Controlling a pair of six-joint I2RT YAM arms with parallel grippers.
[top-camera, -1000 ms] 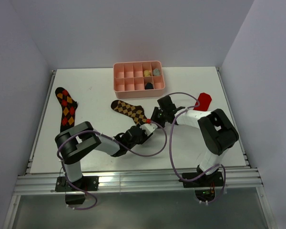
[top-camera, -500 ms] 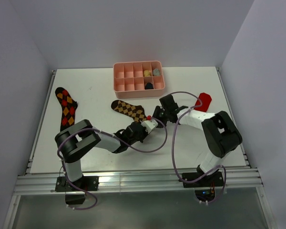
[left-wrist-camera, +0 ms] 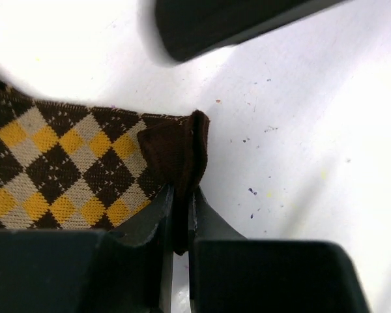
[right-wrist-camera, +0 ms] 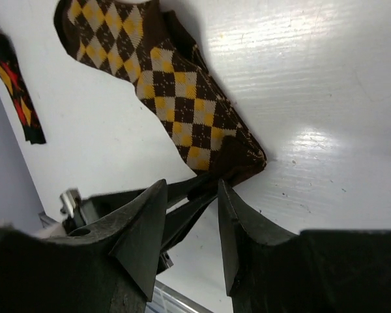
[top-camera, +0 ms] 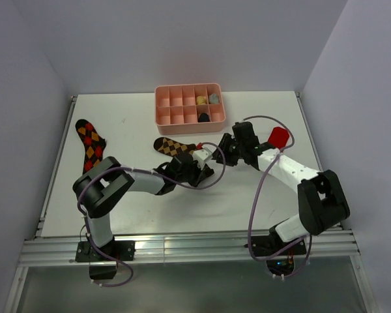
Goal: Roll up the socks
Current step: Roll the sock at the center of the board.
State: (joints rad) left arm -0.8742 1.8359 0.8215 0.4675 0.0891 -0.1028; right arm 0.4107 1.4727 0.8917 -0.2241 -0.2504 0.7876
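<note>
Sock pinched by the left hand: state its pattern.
The sock is dark brown with yellow and tan argyle diamonds; the left wrist view shows it best.

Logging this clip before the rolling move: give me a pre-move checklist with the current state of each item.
1. Left fingers shut on the tan argyle sock at its dark edge: ok.
2. Right fingers open, holding nothing: ok.
3. Tan argyle sock rolled: not ok, it lies flat, with only the pinched end bunched.
4. Red-orange argyle sock and red sock apart from it: ok.
5. Both fabric layers pinched: cannot tell.
</note>
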